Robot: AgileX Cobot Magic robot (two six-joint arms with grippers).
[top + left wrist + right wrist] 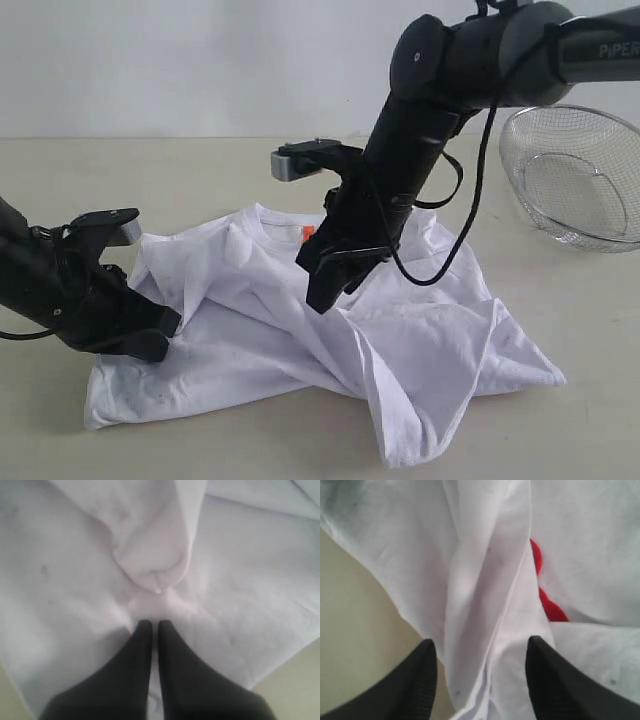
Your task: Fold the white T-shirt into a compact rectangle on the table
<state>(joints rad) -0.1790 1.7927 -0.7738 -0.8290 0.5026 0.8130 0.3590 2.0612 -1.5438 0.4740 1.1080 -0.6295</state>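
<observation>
R gripper (481, 645) open, jaws astride 1 soft fold ridge, holding nothing. L gripper (151, 624) closed, tips on cloth; grip unclear. White T-shirt (400, 340) lies rumpled on matte beige table (590, 340), collar (268, 213) toward wall (200, 60), long axis left-right.

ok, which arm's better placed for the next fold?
Left, probably. The left gripper is shut low at the side edge of the white T-shirt, with cloth puckered at its tips, so it could carry that side over. The right gripper is open above the crumpled middle, holding nothing.
</observation>
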